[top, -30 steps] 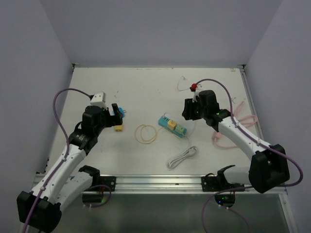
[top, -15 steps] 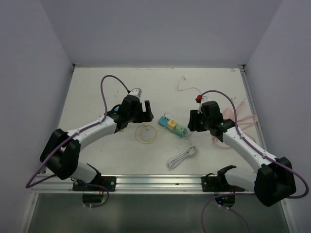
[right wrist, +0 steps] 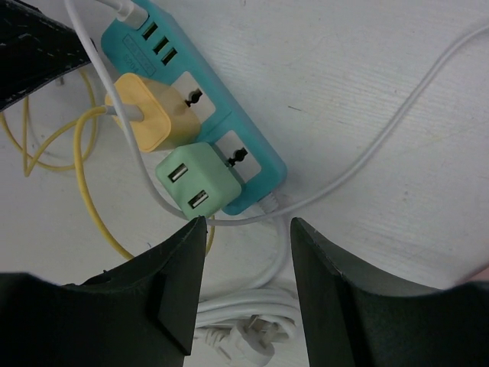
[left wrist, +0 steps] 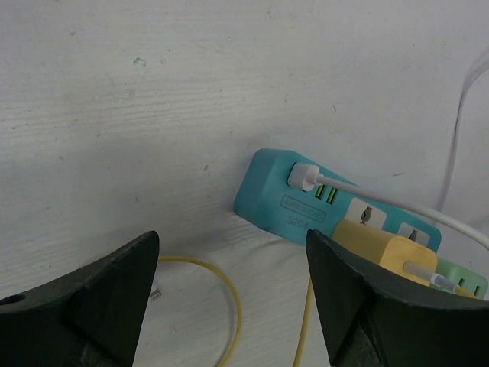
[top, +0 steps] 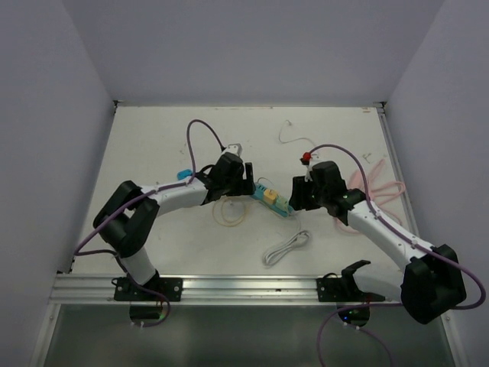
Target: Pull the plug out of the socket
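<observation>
Here the left gripper (left wrist: 231, 260) has its fingers (left wrist: 107, 298) spread wide and holds nothing; only bare table (left wrist: 153, 92) and a loop of yellow cable (left wrist: 235, 310) lie in the gap. Just ahead of the tips sits one end of the teal power strip (left wrist: 267, 199), with a white USB plug (left wrist: 303, 176) pushed into a port there. The right gripper (right wrist: 247, 225) likewise has its fingers (right wrist: 336, 298) apart and grips nothing; a thin white cable (right wrist: 252, 220) runs across the gap. Just beyond one fingertip the green USB adapter (right wrist: 195, 183) is seated in the strip. It is very close to that finger, though I cannot tell whether they touch. Next to it the yellow adapter (right wrist: 145, 115) is also plugged in, the yellow cable leaving its side. From above, the strip lies flat and slanted mid-table, with one gripper at each end. A coiled white cord (top: 286, 248) lies nearer the arm bases, and a pink cable (top: 378, 187) lies by the right arm.
</observation>
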Action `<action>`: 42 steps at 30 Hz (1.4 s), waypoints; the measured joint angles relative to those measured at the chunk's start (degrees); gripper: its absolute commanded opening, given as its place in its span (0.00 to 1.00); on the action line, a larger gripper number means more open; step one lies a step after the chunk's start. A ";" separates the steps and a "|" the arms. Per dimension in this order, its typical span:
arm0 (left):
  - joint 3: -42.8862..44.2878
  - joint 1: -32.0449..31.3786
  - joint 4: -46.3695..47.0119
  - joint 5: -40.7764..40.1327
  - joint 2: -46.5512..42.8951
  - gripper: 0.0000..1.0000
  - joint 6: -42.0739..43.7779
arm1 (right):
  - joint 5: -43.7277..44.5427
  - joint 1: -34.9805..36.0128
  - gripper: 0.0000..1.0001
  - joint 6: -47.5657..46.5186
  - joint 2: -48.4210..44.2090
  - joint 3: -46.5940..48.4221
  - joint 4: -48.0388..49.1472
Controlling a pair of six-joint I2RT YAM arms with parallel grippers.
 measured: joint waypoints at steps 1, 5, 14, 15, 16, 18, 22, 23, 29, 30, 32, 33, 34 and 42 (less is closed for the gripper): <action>0.00 -0.15 0.28 -0.17 0.20 0.80 -0.09 | -0.13 0.28 0.52 -0.04 0.22 0.00 0.13; 0.00 -0.98 1.88 -0.28 1.36 0.77 -0.94 | -0.57 1.99 0.52 -0.50 1.55 0.00 0.50; 0.63 -1.57 4.52 -1.29 4.70 0.75 -1.31 | -0.87 4.24 0.53 -1.25 2.67 0.00 0.85; 0.70 -1.57 4.70 -1.42 4.90 0.75 -1.31 | -0.87 4.24 0.53 -1.33 2.67 0.02 0.90; 0.81 -1.57 4.87 -1.57 5.11 0.74 -1.31 | -0.87 4.24 0.53 -1.38 2.67 0.02 0.90; 1.03 -1.57 5.18 -1.73 5.40 0.74 -1.33 | -0.87 4.26 0.53 -1.49 2.69 0.02 0.92; 1.11 -1.57 5.81 -1.86 5.51 0.73 -1.40 | -0.76 4.55 0.53 -1.51 2.99 0.02 1.38; 1.11 -1.57 5.97 -1.86 5.55 0.73 -1.42 | -0.74 4.57 0.53 -1.51 3.02 0.00 1.40; 1.18 -1.57 7.26 -1.55 6.23 0.68 -1.92 | -0.46 4.79 0.54 -1.57 3.02 -0.20 2.40; 1.18 -1.57 7.30 -1.42 6.32 0.68 -2.25 | -0.42 4.83 0.54 -1.60 3.02 -0.39 2.67; 1.18 -1.57 7.43 -1.22 6.36 0.63 -2.43 | -0.28 4.94 0.55 -1.73 3.02 -0.70 2.91; 1.18 -1.57 7.56 -1.16 6.38 0.61 -2.49 | -0.04 5.07 0.56 -1.79 3.06 -0.81 2.99; 1.18 -1.57 7.74 -1.11 6.43 0.61 -2.56 | 0.24 5.27 0.57 -1.95 3.17 -0.81 3.04; 1.07 -1.62 8.22 -1.09 6.82 0.59 -2.60 | 2.19 7.67 0.59 -4.13 5.55 -0.79 4.28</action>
